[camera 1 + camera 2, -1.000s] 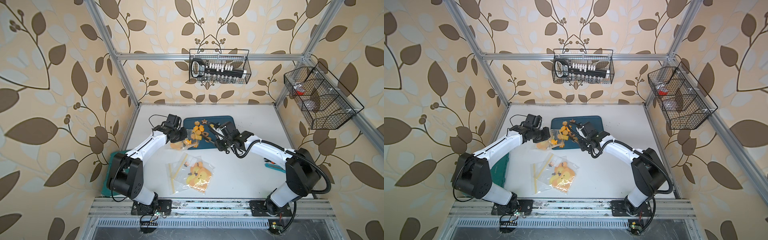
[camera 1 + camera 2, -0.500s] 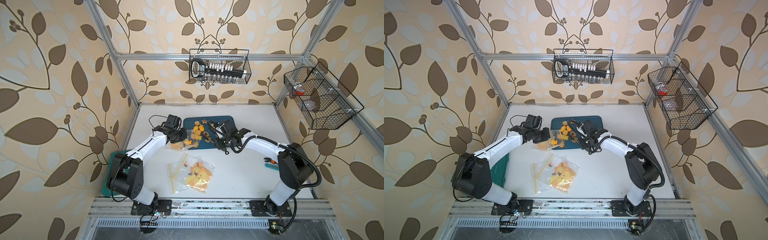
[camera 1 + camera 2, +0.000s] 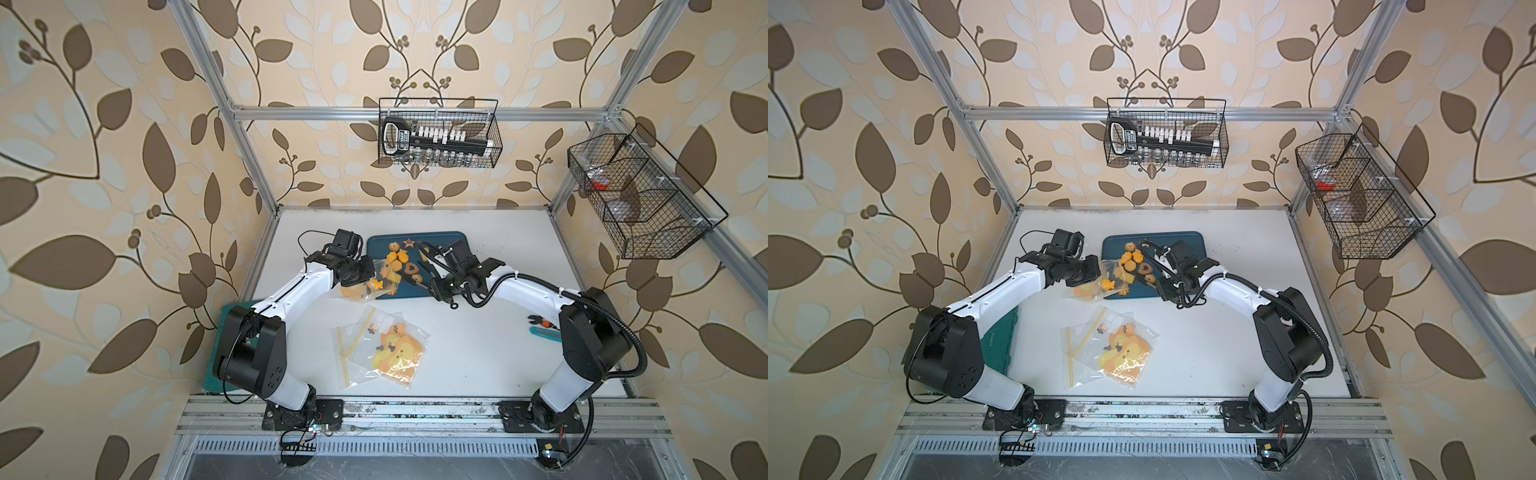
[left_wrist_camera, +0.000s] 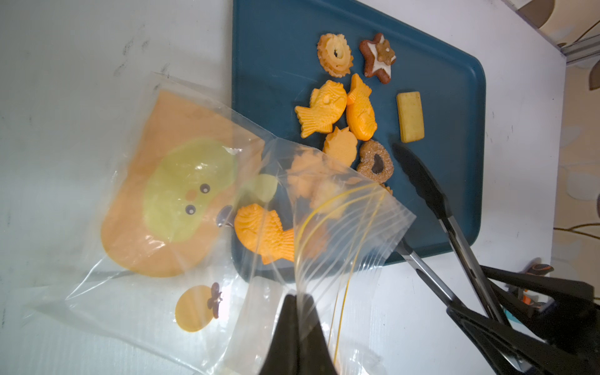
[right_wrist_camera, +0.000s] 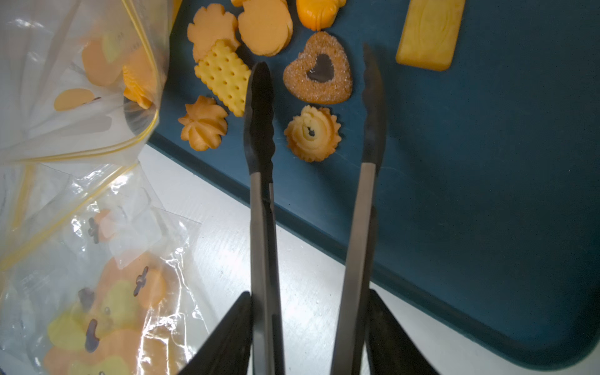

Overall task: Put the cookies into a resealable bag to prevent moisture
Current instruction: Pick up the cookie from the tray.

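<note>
I find right hand (image 5: 308, 341) gripping tongs (image 5: 259, 227), tips apart, heart cookie (image 5: 318, 76) straight ahead between them; left hand (image 4: 297, 324) pinches bag (image 4: 162, 194) rim, mouth alongside.

In both top views the left arm (image 3: 291, 293) bends up from the lower left toward the middle, and the right arm (image 3: 534, 286) bends up from the lower right to face it. The left gripper (image 4: 297, 303) is pinched tight on the bag (image 4: 344, 224). The right gripper (image 5: 308, 293) holds the tongs (image 5: 259, 211) between its two fingers.

Cookies (image 4: 306, 177) behind the bag (image 4: 181, 207) look blurred.
</note>
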Robot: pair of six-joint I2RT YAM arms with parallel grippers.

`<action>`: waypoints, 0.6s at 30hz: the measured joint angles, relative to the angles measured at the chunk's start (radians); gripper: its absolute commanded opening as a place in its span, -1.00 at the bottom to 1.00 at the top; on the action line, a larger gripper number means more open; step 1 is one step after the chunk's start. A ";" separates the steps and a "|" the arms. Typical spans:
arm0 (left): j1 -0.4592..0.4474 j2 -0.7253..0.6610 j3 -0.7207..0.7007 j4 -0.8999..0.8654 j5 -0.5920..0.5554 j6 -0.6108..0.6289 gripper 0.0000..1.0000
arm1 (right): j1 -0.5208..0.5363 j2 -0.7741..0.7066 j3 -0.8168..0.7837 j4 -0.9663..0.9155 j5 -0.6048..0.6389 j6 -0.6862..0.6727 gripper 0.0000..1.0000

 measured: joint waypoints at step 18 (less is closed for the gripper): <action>0.000 0.000 0.000 -0.001 0.000 0.000 -1.00 | 0.000 0.082 0.080 -0.015 -0.002 0.000 -0.31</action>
